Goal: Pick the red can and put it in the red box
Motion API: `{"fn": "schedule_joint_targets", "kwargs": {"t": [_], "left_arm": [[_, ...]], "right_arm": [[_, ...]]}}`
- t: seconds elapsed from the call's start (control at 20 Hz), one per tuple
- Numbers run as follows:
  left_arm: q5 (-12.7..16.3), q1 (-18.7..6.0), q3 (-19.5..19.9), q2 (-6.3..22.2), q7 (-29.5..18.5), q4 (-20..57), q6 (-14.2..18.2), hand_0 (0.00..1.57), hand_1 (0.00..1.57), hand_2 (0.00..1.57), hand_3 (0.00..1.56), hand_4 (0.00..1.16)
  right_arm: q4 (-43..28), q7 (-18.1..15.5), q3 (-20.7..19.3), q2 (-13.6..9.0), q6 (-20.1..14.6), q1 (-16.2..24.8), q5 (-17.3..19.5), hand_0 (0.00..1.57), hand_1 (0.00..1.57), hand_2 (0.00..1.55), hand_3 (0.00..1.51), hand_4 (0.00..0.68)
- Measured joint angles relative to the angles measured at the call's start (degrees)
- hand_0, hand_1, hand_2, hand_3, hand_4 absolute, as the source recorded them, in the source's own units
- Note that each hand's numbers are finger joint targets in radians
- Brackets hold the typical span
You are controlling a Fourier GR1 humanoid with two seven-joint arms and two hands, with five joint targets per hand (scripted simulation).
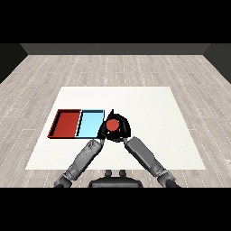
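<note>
We see the red can (112, 125) upright, just right of the light blue tray (90, 123), with the right hand (122, 131) curled round it; the left hand (103, 131) sits close against the can's left side, though we cannot tell whether its fingers are open; the red tray (66, 123) lies farther left on the white table (149, 117).

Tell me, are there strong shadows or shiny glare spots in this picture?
Head view: light is even and flat; the white table shows no glare; no clear shadow lies beside the red tray or blue tray; the red can looks evenly coloured.
</note>
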Motion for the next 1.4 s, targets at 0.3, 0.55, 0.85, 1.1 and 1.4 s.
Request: {"fn": "schedule_joint_targets", "kwargs": {"t": [0.3, 0.55, 0.85, 1.1, 1.4], "left_arm": [[-0.99, 0.05, -2.13, 0.82, 0.65, -0.92, 5.73, 0.90, 0.90, 0.95, 0.68, 0.76], [-0.40, -0.26, -2.86, 1.26, 1.74, -1.87, 8.32, 1.57, 1.57, 1.54, 1.45, 0.97], [-0.45, -1.71, -4.09, 1.69, 2.17, -0.16, 11.30, 1.57, 1.57, 1.48, 1.36, 0.85], [-0.36, -2.48, -3.98, 1.29, 0.54, 0.96, 12.70, 1.57, 1.57, 1.51, 1.40, 0.87], [0.64, -1.87, -3.39, 1.44, -0.94, 0.06, 14.16, 1.57, 1.57, 1.54, 1.45, 0.96]], "right_arm": [[-0.27, -0.84, 0.77, -0.54, -0.47, -0.39, -0.40, 1.53, 1.53, 1.47, 1.41, 0.522], [-1.53, 0.14, 1.18, -0.92, -1.17, -0.23, -0.59, 1.47, 1.47, 1.44, 1.39, 0.531], [-1.68, -0.97, 0.79, -1.04, -0.36, 0.45, -0.42, 1.50, 1.50, 1.44, 1.39, 0.560], [-2.34, -0.50, -0.03, -1.14, 0.64, 0.77, -0.24, 1.52, 1.52, 1.46, 1.40, 0.544], [-1.28, 0.00, 0.36, -1.06, -0.41, -1.66, -1.09, 1.47, 1.47, 1.45, 1.40, 0.532]]}}
